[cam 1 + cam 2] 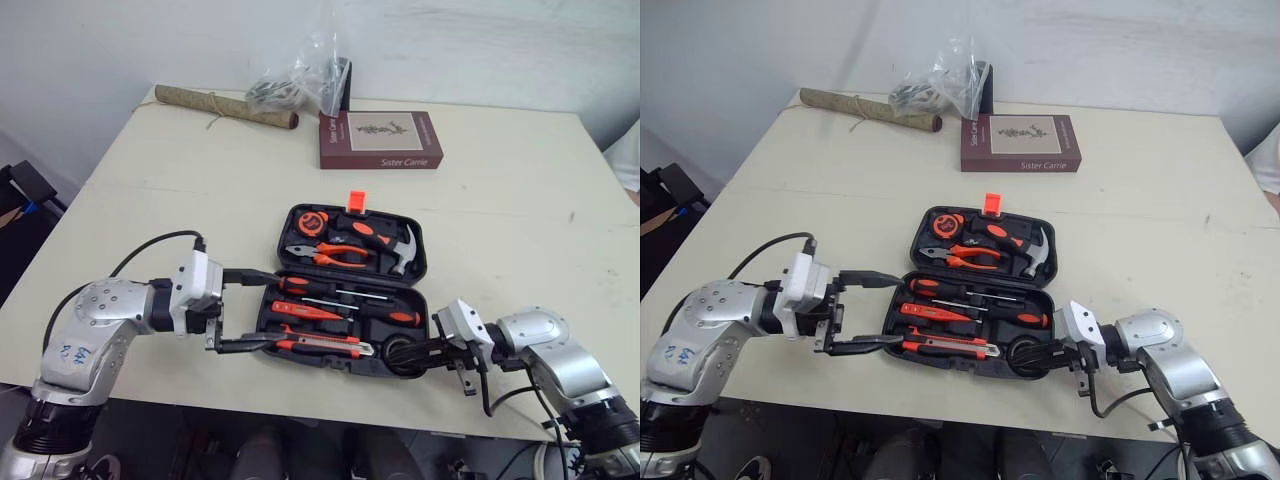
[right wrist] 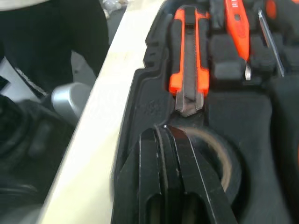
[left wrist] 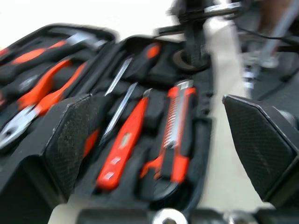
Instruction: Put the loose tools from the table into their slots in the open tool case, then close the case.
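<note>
Where one tool case [image 1: 421,262] lies open, one book [image 1: 380,140] sits beyond.

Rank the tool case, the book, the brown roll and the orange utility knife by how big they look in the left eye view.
1. tool case
2. book
3. brown roll
4. orange utility knife
The book and roll lie farther from the camera, so they may look smaller than they are.

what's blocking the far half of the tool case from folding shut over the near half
Both tools are. The right tool is pinched on the black tape roll in the near right corner of the tool case, and the left tool straddles the near half's left end with open fingers. No loose item lies between the halves.
</note>
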